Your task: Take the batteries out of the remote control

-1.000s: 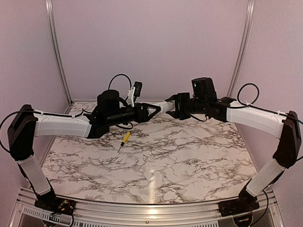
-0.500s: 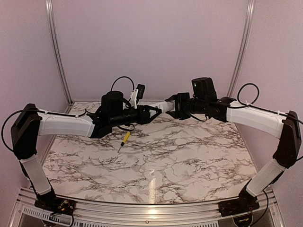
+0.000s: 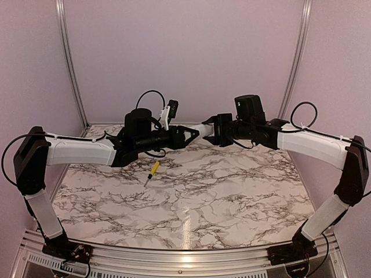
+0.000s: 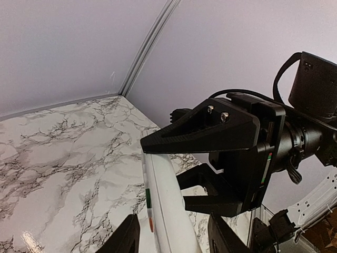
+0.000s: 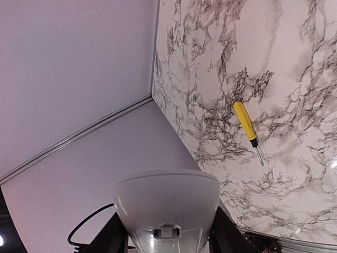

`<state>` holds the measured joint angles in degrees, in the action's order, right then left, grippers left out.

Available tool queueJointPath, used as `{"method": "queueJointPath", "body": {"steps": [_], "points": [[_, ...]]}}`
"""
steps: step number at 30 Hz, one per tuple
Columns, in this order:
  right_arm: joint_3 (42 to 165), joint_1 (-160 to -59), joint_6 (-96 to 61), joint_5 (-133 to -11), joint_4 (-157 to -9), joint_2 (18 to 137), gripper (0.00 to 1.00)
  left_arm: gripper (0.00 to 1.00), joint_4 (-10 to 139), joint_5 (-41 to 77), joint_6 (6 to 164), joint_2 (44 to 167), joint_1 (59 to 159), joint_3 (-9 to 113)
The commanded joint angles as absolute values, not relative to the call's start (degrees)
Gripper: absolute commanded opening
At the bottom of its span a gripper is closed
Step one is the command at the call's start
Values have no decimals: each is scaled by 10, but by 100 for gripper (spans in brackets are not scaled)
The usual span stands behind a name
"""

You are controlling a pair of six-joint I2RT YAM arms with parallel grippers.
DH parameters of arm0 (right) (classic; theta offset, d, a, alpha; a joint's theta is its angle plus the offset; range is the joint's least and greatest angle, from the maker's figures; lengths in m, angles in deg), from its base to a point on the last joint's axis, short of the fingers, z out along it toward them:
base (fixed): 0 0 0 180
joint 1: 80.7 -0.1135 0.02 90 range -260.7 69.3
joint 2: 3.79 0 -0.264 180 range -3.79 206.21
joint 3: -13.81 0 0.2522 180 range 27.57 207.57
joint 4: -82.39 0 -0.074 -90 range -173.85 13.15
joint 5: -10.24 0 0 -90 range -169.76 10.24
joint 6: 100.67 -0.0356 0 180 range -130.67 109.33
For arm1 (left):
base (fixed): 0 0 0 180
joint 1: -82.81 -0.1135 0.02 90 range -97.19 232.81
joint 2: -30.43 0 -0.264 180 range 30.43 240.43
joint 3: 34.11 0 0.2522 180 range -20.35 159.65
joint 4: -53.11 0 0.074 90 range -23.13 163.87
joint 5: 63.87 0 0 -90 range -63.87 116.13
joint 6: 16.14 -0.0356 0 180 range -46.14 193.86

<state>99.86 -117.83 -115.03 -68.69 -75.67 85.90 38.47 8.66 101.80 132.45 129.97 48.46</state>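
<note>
White remote control [image 4: 164,211], yellow-handled screwdriver [image 5: 245,122], black-veined white marble table [image 3: 232,191], lilac walls [image 3: 185,52]

The remote control [image 3: 203,128] is spanning between the left hand [image 3: 195,134] and the right hand [image 3: 212,131] (one end in each), above the bench's [image 3: 243,197] rear. The screwdriver [image 3: 153,169] is lying on the bench, forward-left of them.

A yellow-handled screwdriver [image 3: 153,169] lies alone on a white marble-patterned table [image 3: 232,197], left of centre, its dark tip angled toward the near left. Plain lilac walls [image 3: 185,52] enclose the tabletop on three sides, with silver metal posts [image 3: 68,58] standing in the two far corners. A silver rail [image 3: 174,263] runs along the table's near edge.
</note>
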Motion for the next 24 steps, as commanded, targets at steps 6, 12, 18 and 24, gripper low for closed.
{"method": "queueJointPath", "body": {"steps": [6, 12, 18, 24], "points": [[1024, -1184, -1152, -692, -752, 866, 14, 35, 407, 93, 1009, 1335, 1302, 500], [1024, -1184, -1151, -690, -755, 868, 14, 15, 415, 96, 997, 1335, 1302, 504], [1018, -1184, -1149, -684, -771, 868, 27, 0, 442, 103, 989, 1332, 1302, 517], [1011, -1184, -1130, -684, -774, 864, 70, 0, 460, 100, 990, 1309, 1302, 512]]}}
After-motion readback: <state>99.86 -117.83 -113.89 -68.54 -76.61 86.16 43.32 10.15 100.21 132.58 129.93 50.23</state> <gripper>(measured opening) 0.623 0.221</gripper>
